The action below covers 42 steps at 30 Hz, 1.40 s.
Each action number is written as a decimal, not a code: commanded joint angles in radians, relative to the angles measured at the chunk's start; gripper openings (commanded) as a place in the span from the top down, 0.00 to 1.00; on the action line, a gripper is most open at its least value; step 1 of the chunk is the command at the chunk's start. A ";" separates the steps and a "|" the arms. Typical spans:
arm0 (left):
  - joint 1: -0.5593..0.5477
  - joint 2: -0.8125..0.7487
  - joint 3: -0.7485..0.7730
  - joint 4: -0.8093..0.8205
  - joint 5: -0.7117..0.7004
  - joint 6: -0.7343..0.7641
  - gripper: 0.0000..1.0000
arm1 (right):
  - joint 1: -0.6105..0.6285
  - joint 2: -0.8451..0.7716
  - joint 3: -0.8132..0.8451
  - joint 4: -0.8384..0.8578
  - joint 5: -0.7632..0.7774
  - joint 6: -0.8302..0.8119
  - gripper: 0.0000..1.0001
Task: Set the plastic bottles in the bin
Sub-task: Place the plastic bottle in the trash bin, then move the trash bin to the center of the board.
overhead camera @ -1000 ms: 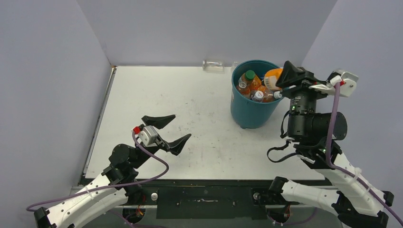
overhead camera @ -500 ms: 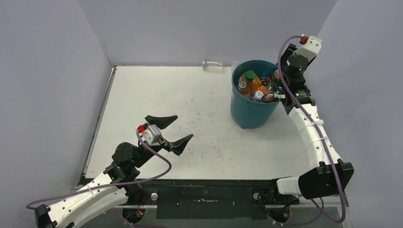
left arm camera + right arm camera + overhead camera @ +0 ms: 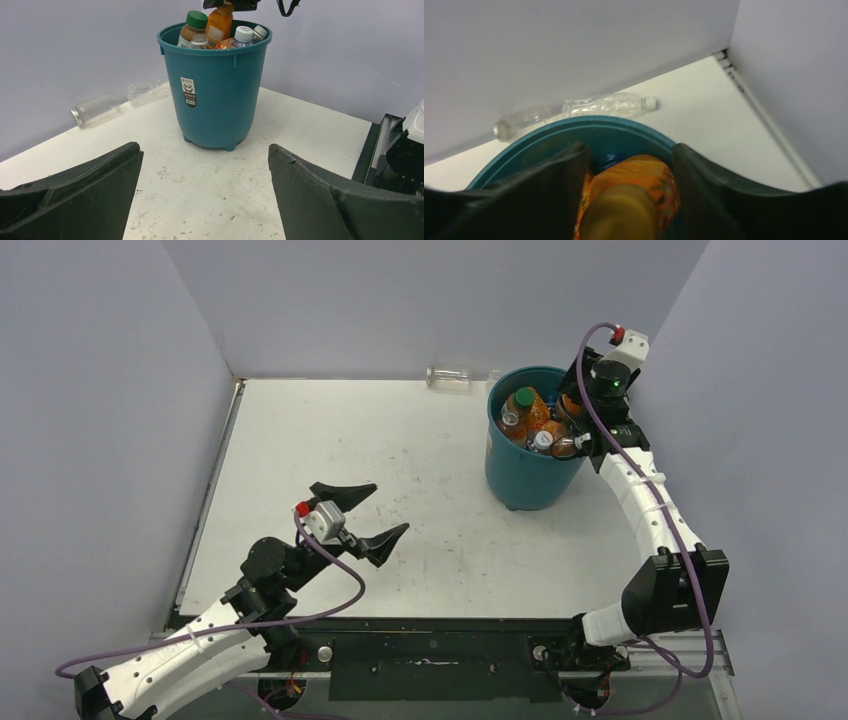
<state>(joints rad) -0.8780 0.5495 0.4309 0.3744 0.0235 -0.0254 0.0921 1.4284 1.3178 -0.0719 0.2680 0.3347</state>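
Note:
The teal bin (image 3: 530, 475) stands at the back right, filled to the rim with plastic bottles, among them a green-capped one (image 3: 522, 405). My right gripper (image 3: 574, 412) hangs over the bin's far right rim, opening around an orange-labelled bottle (image 3: 639, 180) that points down into the bin (image 3: 574, 127). The left wrist view shows that orange bottle (image 3: 219, 27) upright above the bin (image 3: 215, 100). My left gripper (image 3: 388, 508) hovers wide open and holds nothing, over the table's near left. Two clear bottles (image 3: 609, 106) (image 3: 521, 122) lie on the table behind the bin.
Grey walls close the table on the left, back and right. The clear bottles (image 3: 450, 376) lie right against the back wall. The table's left edge has a metal strip (image 3: 215, 480).
My right arm has swung from beside the bin over its far rim, carrying the orange bottle down into it. The left gripper drifted slightly right.

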 commanded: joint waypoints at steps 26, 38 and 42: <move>-0.044 0.014 0.049 -0.008 -0.014 -0.009 0.04 | -0.402 -0.290 -0.525 0.346 -0.509 0.821 0.08; -0.044 0.027 0.048 -0.004 -0.016 -0.015 0.04 | -0.295 -0.168 -0.703 0.651 -0.629 0.948 0.09; -0.044 0.020 0.053 -0.018 -0.053 -0.002 0.04 | -0.172 -0.108 -0.729 0.719 -0.580 0.960 0.09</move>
<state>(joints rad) -0.9161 0.5774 0.4328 0.3462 0.0109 -0.0334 -0.1905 1.2793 0.6083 0.4831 -0.3008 1.2781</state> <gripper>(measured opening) 0.961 0.909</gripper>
